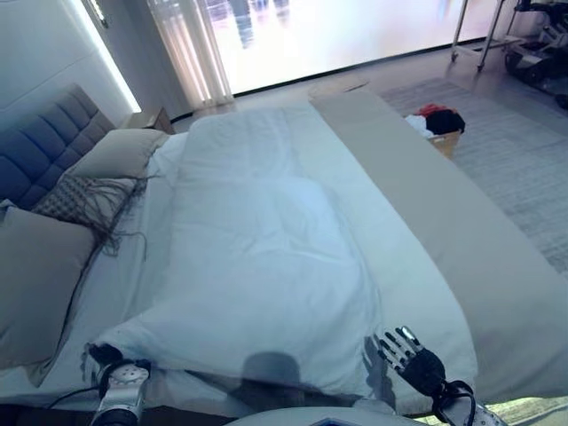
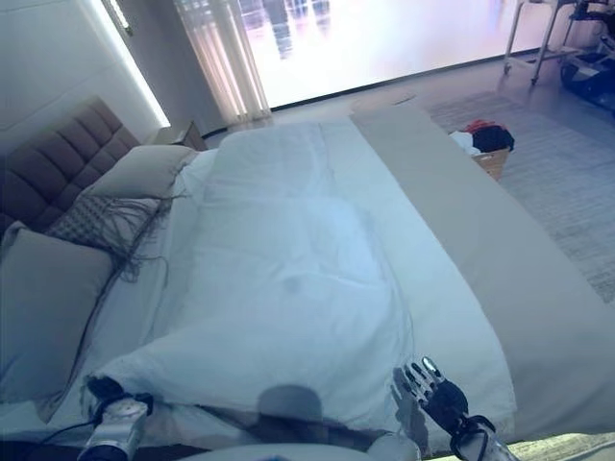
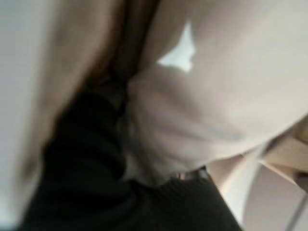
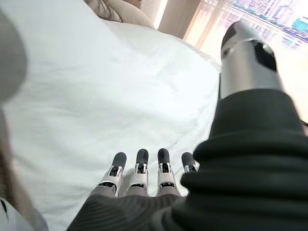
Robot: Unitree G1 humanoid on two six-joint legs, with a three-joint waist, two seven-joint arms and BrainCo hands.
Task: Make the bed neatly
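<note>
Plainly the white duvet [image 1: 266, 257] is soft, puffy and light for its bulk; it lies rumpled down the middle of the bed [image 1: 497, 266], leaving bare sheet on either side, with its near edge bunched at the robot's side. Judging by the folds, it will sag and drag rather than slide as one piece, so the near edge and corners look the best places to take hold. The left hand [image 1: 114, 366] sits at the near left corner with cloth bunched against it in its wrist view, and its fingers are closed on the fabric. The right hand [image 4: 144, 180] hovers over the near right edge, fingers straight, holding nothing. No writing or label can be read anywhere.
</note>
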